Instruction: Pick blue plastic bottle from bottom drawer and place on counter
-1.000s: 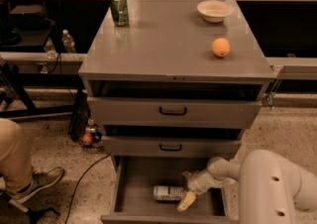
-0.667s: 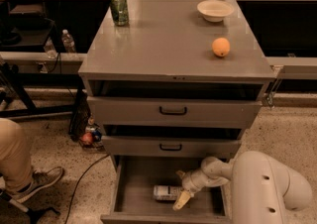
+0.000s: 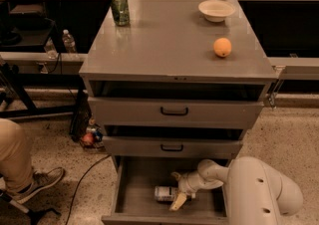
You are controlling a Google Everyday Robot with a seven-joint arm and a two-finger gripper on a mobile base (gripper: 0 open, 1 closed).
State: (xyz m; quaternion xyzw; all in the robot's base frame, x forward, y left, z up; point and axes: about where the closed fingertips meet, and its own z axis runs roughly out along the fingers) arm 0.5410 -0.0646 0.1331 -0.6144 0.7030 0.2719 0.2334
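Observation:
The blue plastic bottle lies on its side in the open bottom drawer, its white label showing. My gripper reaches down into the drawer from the right, at the bottle's right end. Its fingers are spread, one pale fingertip in front of the bottle and the other behind it. The jaws are open and hold nothing. The counter is the grey top of the cabinet above.
On the counter stand a green can at the back left, a white bowl at the back right and an orange. Two upper drawers with black handles stick out slightly. A seated person's leg is at the left.
My gripper has moved left along the drawer toward the bottle, so its fingers now straddle the bottle's right end. The bottle has not moved.

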